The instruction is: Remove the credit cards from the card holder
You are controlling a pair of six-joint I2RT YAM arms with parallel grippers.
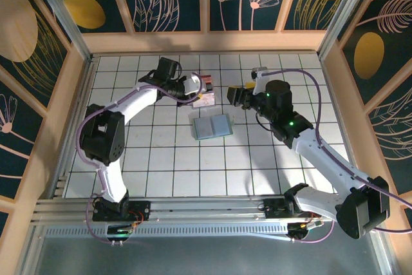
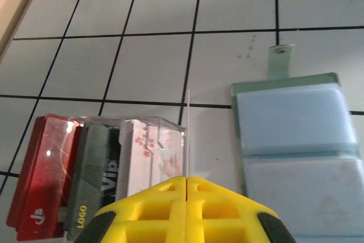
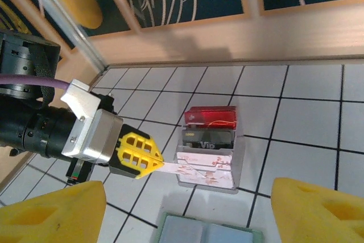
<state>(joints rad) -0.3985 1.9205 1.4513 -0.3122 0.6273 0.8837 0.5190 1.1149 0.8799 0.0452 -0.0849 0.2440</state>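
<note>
Surface (image 2: pixel 153 66): smooth, glossy white tiles with dark joints. Card holder (image 2: pixel 293 123): matt, soft-looking pale plastic. Red card (image 2: pixel 42 174) and dark card (image 2: pixel 96 180): glossy plastic. Pale card (image 2: pixel 187 140), edge-on: thin plastic. Tray (image 3: pixel 207 183): clear plastic. Left hand (image 2: pixel 186 179): matt yellow plastic fingers (image 2: pixel 153 211). Wall frame (image 1: pixel 206 42): smooth pale wood.

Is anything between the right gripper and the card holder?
Nothing visible. The pale blue-grey bifold card holder lies open on the tiles, uncovered, close by the open right gripper. The left gripper, shut on a thin white-pink card, is off to the side.
</note>
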